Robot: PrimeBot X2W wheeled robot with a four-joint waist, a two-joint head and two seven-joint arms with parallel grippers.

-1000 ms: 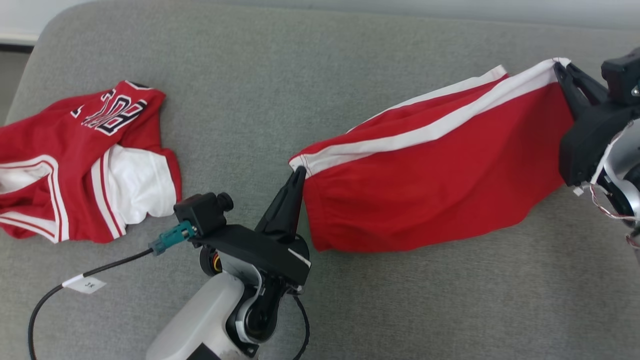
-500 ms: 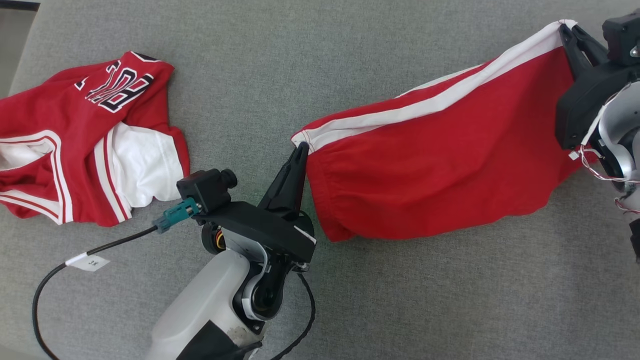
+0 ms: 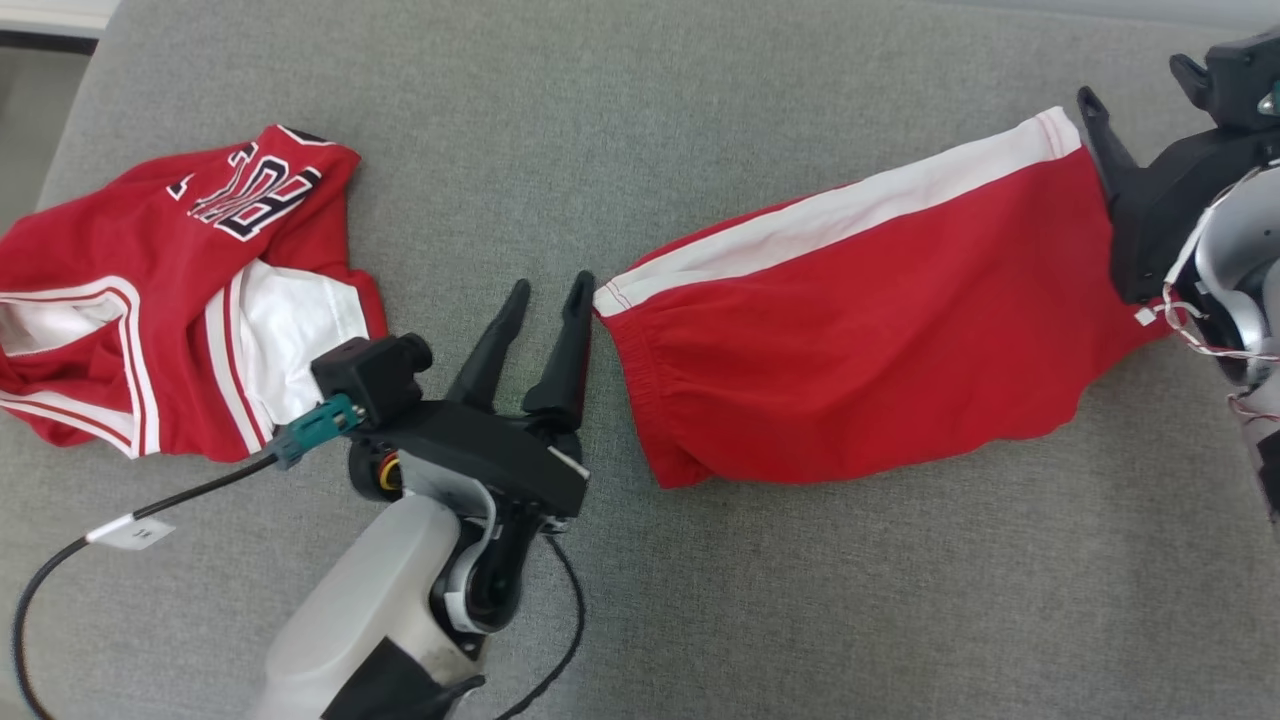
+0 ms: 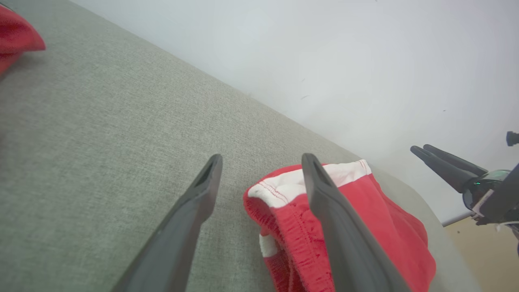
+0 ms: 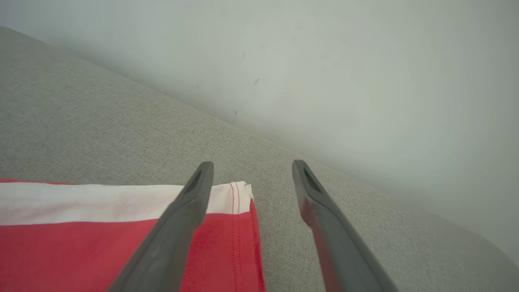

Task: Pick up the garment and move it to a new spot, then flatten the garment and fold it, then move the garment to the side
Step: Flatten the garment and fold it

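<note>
grey fabric surface [image 3: 700,600]: carries all | red shorts [image 3: 860,330]: lie stretched between both tools, held by neither; belly bulges, a fold now may lock creases in | red jersey [image 3: 180,300]: far left, lettering folded, unreadable | left tool [image 3: 549,284]: wide, one finger at waistband corner, may drag it | right tool [image 5: 252,163]: wide, above hem corner; partly cut off in head view

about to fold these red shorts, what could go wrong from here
A finger of the left gripper sits at the waistband corner of the shorts, so backing off may snag them. The shorts bulge along their lower edge; folding now could trap creases. The jersey lies near the left arm and could get swept.
</note>
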